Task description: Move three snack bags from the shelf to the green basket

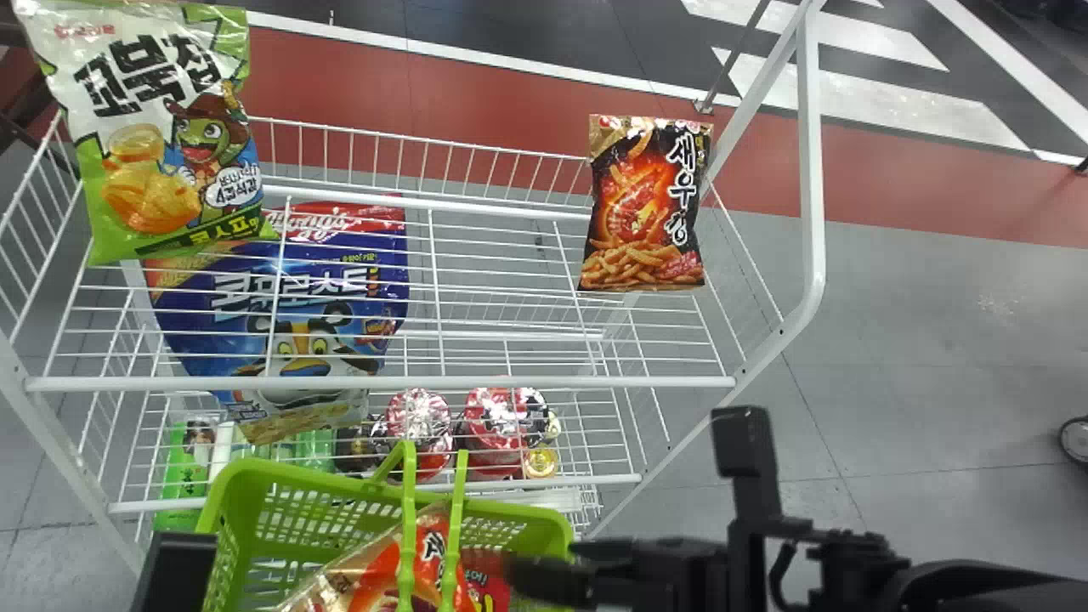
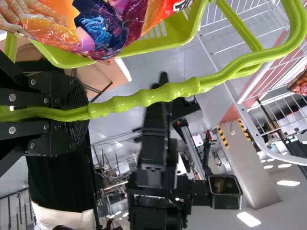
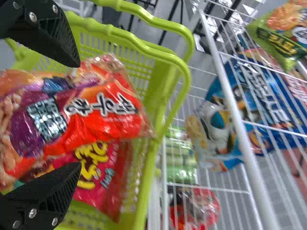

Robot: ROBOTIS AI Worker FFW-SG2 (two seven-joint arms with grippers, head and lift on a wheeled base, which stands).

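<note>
Right pincer (image 3: 78, 114) stands open at the green basket (image 1: 323, 480), astride the orange-red snack bag (image 3: 115, 117) inside it; left pincer (image 2: 72, 113) is closed on the basket's handle (image 2: 144, 98). Advise withdrawing upward, wide open (handles sit close), basket steady.

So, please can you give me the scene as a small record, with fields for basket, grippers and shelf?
Basket: orange bag and red bag inside
Left gripper: closed on basket handles
Right gripper: open, at the orange bag
Upper shelf, left end: green-and-white bag
Upper shelf, right end: black bag
Below upper shelf: blue bag
</note>
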